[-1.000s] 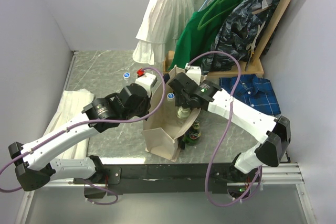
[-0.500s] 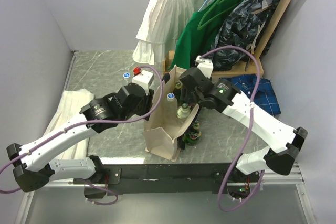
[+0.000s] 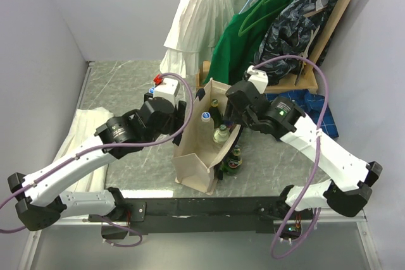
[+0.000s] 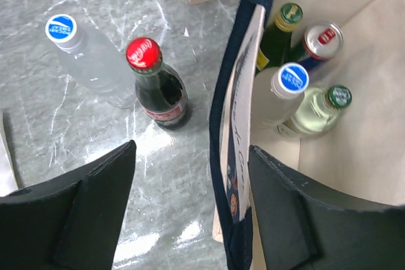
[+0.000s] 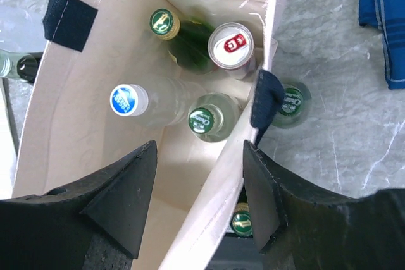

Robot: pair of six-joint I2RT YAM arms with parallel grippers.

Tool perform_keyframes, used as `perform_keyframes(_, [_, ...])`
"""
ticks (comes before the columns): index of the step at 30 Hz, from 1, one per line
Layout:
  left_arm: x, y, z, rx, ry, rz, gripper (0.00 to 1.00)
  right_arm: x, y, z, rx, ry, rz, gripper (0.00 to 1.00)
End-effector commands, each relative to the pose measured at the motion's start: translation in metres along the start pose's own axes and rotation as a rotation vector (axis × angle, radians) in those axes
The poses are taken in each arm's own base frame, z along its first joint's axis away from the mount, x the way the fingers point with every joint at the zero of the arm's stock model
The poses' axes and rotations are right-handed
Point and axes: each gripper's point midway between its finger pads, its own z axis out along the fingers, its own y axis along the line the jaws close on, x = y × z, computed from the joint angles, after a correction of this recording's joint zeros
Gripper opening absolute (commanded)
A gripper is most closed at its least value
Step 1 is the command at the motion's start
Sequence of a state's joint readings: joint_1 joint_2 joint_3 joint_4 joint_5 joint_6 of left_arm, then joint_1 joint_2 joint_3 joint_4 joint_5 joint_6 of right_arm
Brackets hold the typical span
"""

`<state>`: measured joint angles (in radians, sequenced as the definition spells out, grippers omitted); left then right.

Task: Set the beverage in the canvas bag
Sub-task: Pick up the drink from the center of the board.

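Grey marbled surface (image 3: 120, 86) carries everything, with clothes hanging along the back. On the left, a water bottle (image 4: 82, 55) and a cola bottle (image 4: 158, 90) stand outside the bag, almost touching. The left hand (image 4: 191, 156) hovers near them, open and empty, and the rim of the canvas bag (image 4: 354, 156) with its navy strap (image 4: 231, 93) runs up between its fingers. That is my first worry: if that hand swings sideways toward the cola, a finger could catch the strap and drag or tip the soft bag. Reaching for one of the two bottles could also knock the other over, since they stand so close.

Inside the bag a second water bottle (image 5: 149, 105), a clear green-capped bottle (image 5: 212, 121), a dark green bottle (image 5: 180, 33) and a can (image 5: 233, 45) crowd one end. Anything lowered there could land on a cap and topple.

The right hand (image 5: 199, 150) hangs over the bag's mouth, open and empty, with the right wall passing between its fingers. A push on that wall could tip the green bottle (image 5: 290, 102) just outside it.
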<state>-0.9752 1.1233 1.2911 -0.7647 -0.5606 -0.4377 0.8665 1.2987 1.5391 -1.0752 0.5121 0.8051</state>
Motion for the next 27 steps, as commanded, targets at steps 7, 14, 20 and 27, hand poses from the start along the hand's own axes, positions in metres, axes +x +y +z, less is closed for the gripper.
perform_keyframes(7, [-0.031, 0.026, 0.016, -0.070, -0.044, -0.147, 0.80, 0.001, -0.020, -0.012, 0.024, -0.018, 0.052, 0.64])
perform_keyframes(14, [-0.043, 0.032, 0.026, -0.055, -0.057, -0.157, 0.81, 0.013, -0.027, -0.010, 0.040, 0.009, 0.054, 0.64])
perform_keyframes(20, [-0.049, 0.045, 0.038, -0.080, -0.032, -0.179, 0.82, 0.024, -0.029, -0.005, 0.042, 0.036, 0.053, 0.64])
perform_keyframes(27, [-0.053, 0.062, 0.058, -0.082, 0.002, -0.219, 0.82, 0.032, -0.028, -0.002, 0.038, 0.057, 0.049, 0.64])
